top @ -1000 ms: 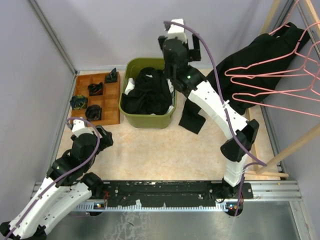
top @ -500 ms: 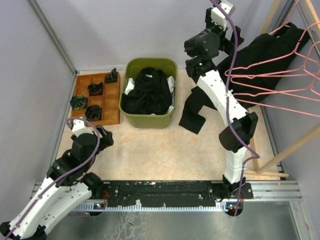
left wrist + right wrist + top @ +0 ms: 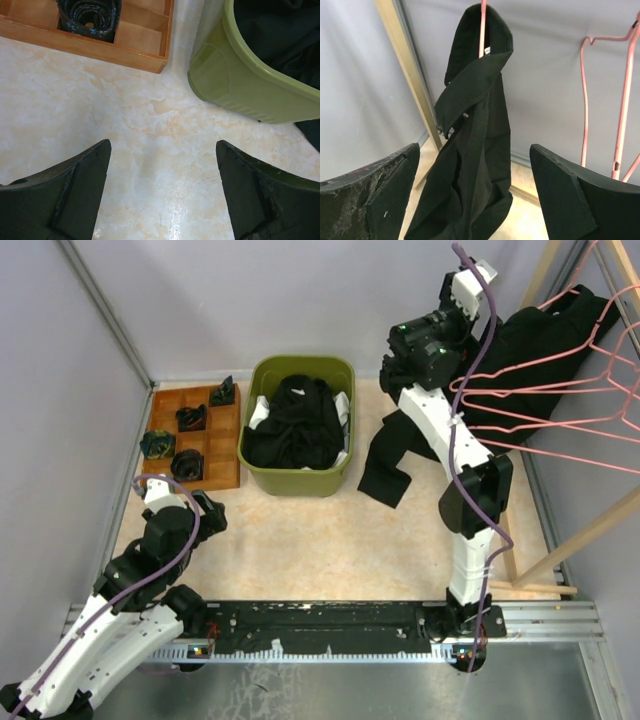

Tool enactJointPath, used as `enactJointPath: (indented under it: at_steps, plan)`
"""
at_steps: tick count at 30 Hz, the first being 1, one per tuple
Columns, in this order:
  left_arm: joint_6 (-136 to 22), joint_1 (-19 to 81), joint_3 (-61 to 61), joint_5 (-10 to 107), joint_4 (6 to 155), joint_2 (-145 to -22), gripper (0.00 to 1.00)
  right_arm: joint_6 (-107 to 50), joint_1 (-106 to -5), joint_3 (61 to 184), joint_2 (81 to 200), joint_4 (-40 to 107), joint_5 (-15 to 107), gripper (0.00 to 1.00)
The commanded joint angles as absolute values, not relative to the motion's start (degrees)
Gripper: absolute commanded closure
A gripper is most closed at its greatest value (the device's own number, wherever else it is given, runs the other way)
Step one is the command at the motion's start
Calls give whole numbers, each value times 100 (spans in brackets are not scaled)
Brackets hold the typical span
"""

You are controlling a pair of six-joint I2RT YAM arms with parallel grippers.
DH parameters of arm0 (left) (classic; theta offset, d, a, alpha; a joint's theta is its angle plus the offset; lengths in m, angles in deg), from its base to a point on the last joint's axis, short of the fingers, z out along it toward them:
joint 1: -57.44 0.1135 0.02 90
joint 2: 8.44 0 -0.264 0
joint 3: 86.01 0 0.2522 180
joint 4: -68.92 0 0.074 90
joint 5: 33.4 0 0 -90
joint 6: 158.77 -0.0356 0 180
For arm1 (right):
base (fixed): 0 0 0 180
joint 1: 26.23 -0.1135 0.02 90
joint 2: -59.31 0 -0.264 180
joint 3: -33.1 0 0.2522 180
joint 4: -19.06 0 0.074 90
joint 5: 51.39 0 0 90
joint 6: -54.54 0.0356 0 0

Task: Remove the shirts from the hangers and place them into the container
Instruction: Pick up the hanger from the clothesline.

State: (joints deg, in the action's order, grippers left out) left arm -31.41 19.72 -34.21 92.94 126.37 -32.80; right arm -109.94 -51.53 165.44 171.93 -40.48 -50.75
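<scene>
1. Our left hand point(image 3: 160, 190) hovers over the table point(image 3: 150, 125), wide open and empty.
2. The green tub point(image 3: 296, 481) already holds shirts point(image 3: 298, 425).
3. Our right hand point(image 3: 474, 165), open and empty, has swung from the tub to the black shirt point(image 3: 475, 100) on its pink hanger point(image 3: 482, 25); we judge unhooking comes next.

Robotics lab test cell, grey panel walls point(image 3: 220, 300), metal framing point(image 3: 105, 310), robot arms point(image 3: 435, 435) bolted to a rail point(image 3: 330, 620)
</scene>
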Motion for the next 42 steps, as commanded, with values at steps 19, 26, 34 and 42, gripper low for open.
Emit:
enactJointPath:
  at_steps: [19, 26, 34, 42]
  plan:
    - [-3168, 1982, -3454, 9326, 12549, -3210, 9, -5713, -8068, 17332, 16055, 3777, -582, 1]
    - [-3213, 1981, -3464, 9265, 12496, -3196, 9, -4429, -7645, 18124, 16229, 5611, 964, 1]
    - [-3228, 1980, -3479, 9266, 12481, -3141, 9, -2966, -6168, 19104, 16689, 6925, -704, 1]
    - [-3229, 1982, -3473, 9255, 12488, -3194, 9, -2407, -5332, 18752, 16244, 7239, -2192, 5]
